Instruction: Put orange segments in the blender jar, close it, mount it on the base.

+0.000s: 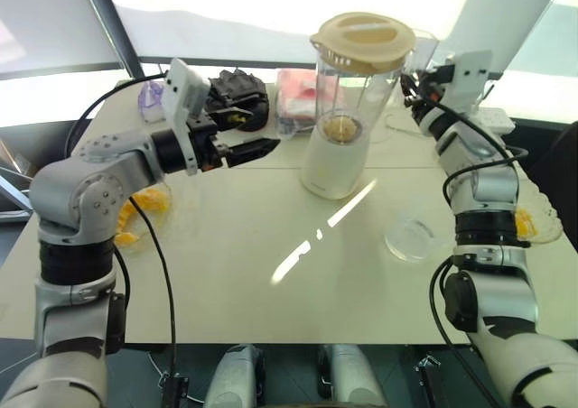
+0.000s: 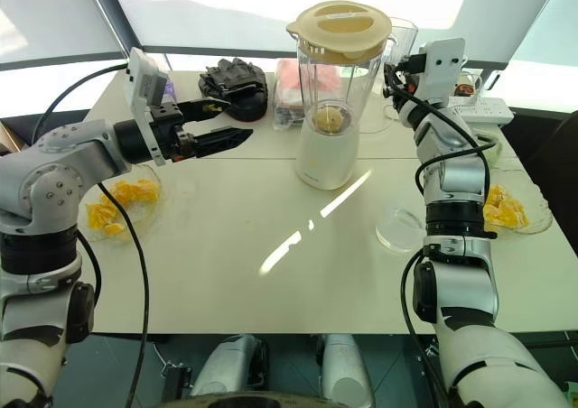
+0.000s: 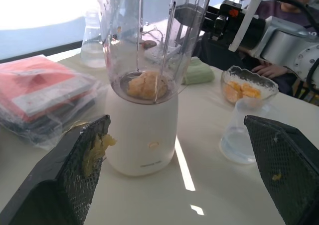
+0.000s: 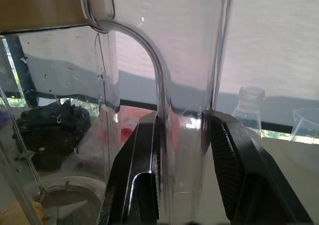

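Note:
The blender jar [image 1: 357, 92] stands on the cream base [image 1: 334, 166], with a cream lid [image 1: 363, 40] on top. Orange segments [image 3: 146, 84] lie at the bottom of the jar. My right gripper [image 4: 182, 120] is shut on the jar's clear handle [image 4: 187, 85], one black finger on each side of it, at the jar's right [image 2: 390, 74]. My left gripper [image 2: 233, 122] hovers open to the left of the blender, pointing at it, apart from it. One of its fingers [image 3: 97, 145] carries a smear of orange pulp.
A bowl of orange segments [image 2: 122, 200] sits at the table's left and another bowl [image 2: 506, 211] at the right. A small clear cup [image 2: 400, 229] stands right of centre. A black glove [image 2: 233, 83], a red packet [image 2: 287, 88] and a flask [image 3: 92, 46] lie at the back.

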Robot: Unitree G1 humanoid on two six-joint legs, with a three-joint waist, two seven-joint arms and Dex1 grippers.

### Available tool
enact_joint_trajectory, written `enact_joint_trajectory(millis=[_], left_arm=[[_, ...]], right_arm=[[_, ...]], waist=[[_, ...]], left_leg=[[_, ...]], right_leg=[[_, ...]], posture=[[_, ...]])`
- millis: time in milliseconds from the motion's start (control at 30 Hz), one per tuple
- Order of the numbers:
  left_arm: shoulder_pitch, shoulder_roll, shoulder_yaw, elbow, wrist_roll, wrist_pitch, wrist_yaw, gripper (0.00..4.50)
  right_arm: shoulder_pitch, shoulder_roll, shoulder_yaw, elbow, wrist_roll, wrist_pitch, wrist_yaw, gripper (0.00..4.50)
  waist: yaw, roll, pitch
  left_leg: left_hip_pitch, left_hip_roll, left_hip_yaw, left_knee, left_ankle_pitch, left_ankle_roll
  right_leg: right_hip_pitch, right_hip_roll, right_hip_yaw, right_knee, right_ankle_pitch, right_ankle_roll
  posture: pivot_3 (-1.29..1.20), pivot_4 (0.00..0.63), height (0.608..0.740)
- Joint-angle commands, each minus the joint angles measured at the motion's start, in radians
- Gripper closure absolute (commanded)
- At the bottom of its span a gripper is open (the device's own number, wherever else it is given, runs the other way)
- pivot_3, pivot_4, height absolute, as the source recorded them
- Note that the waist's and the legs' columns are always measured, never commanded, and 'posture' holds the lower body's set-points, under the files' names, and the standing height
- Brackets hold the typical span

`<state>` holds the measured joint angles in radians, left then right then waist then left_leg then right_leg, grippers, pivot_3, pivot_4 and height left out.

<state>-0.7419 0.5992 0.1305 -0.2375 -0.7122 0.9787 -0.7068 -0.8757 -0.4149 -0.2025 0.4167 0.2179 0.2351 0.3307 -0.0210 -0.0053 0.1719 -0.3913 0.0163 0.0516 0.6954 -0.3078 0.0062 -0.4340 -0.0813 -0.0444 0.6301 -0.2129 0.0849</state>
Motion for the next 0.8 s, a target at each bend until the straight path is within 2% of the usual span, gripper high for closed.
enact_joint_trajectory(millis=[33, 267, 433, 600, 800], left_arm=[[0.000, 0.006, 0.014, -0.028, -0.019, 0.000, 0.007, 0.02], [-0.010, 0.002, 0.005, -0.008, -0.011, -0.005, 0.010, 0.02], [-0.010, -0.001, 0.008, -0.008, -0.012, -0.004, 0.016, 0.02], [-0.008, -0.006, 0.006, -0.003, -0.012, -0.007, 0.017, 0.02], [-0.012, -0.012, 0.004, 0.000, -0.009, -0.006, 0.017, 0.02]], right_arm=[[0.010, 0.002, 0.021, -0.008, -0.008, -0.001, 0.023, 3.40], [-0.005, -0.006, 0.028, -0.002, -0.044, 0.084, -0.037, 3.40], [0.016, -0.003, 0.043, -0.091, -0.070, 0.150, -0.094, 3.40], [0.049, 0.014, 0.060, -0.175, -0.069, 0.178, -0.106, 3.40], [0.065, 0.005, 0.076, -0.175, -0.084, 0.178, -0.098, 3.40]], waist=[[0.000, 0.000, 0.000], [0.001, 0.000, 0.000], [0.002, 0.000, 0.000], [0.003, 0.000, 0.000], [0.001, 0.000, 0.000]], left_leg=[[0.000, 0.000, 0.000, 0.000, 0.000, 0.000], [0.000, 0.000, 0.000, 0.000, 0.000, 0.000], [0.000, 0.000, 0.000, 0.000, 0.000, 0.000], [0.000, 0.000, 0.000, 0.000, 0.000, 0.000], [0.000, 0.000, 0.000, 0.000, 0.000, 0.000]], right_leg=[[0.000, 0.000, 0.000, 0.000, 0.000, 0.000], [0.000, 0.000, 0.000, 0.000, 0.000, 0.000], [0.000, 0.000, 0.000, 0.000, 0.000, 0.000], [0.000, 0.000, 0.001, 0.000, 0.000, 0.000], [0.000, 0.000, 0.001, 0.000, 0.000, 0.000]], posture=[[0.00, 0.150, 0.740], [0.00, 0.150, 0.740], [0.00, 0.150, 0.740], [0.00, 0.150, 0.740], [0.00, 0.150, 0.740]])
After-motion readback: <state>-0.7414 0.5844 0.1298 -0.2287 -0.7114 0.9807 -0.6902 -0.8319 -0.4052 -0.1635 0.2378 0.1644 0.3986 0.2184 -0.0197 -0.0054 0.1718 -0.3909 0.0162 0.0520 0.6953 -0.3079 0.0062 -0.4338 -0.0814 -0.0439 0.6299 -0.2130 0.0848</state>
